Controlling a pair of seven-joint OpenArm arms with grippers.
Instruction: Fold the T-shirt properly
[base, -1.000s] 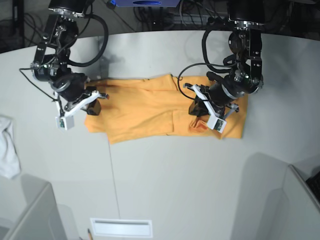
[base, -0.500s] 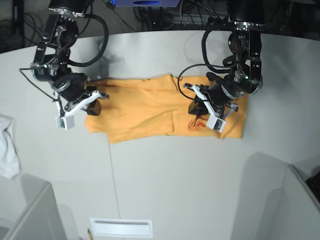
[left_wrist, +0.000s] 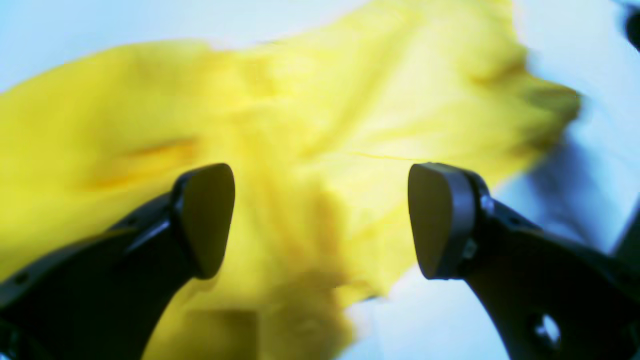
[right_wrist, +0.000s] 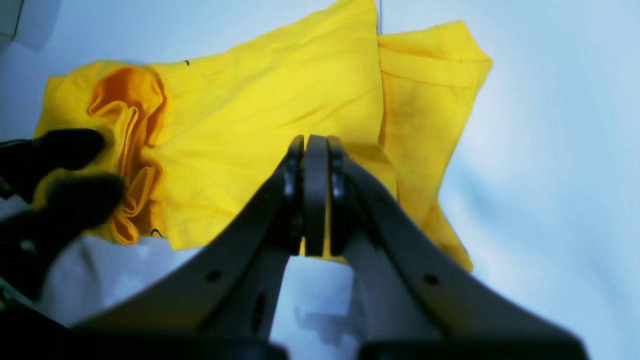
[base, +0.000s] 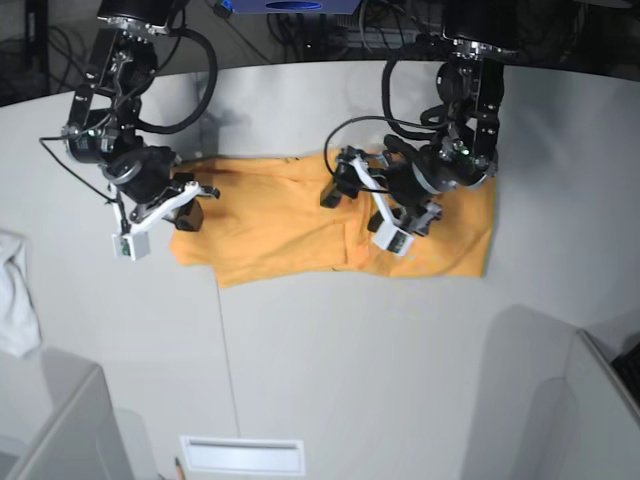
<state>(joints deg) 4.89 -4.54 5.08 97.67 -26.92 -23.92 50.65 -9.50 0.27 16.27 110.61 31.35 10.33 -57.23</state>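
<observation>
The T-shirt (base: 280, 225) is seen as plain yellow-orange, brighter yellow in the wrist views, with a deeper orange fold and tiny black marks near its edge. The counter (base: 350, 350) is shown pale grey. Both tools, left (left_wrist: 320, 220) and right (right_wrist: 315, 195), are black. A white cloth (base: 15, 295) is spotted too.

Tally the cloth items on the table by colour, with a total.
Yellow-orange: 1, the T-shirt
White: 1, the cloth at the table's edge
Total: 2
</observation>
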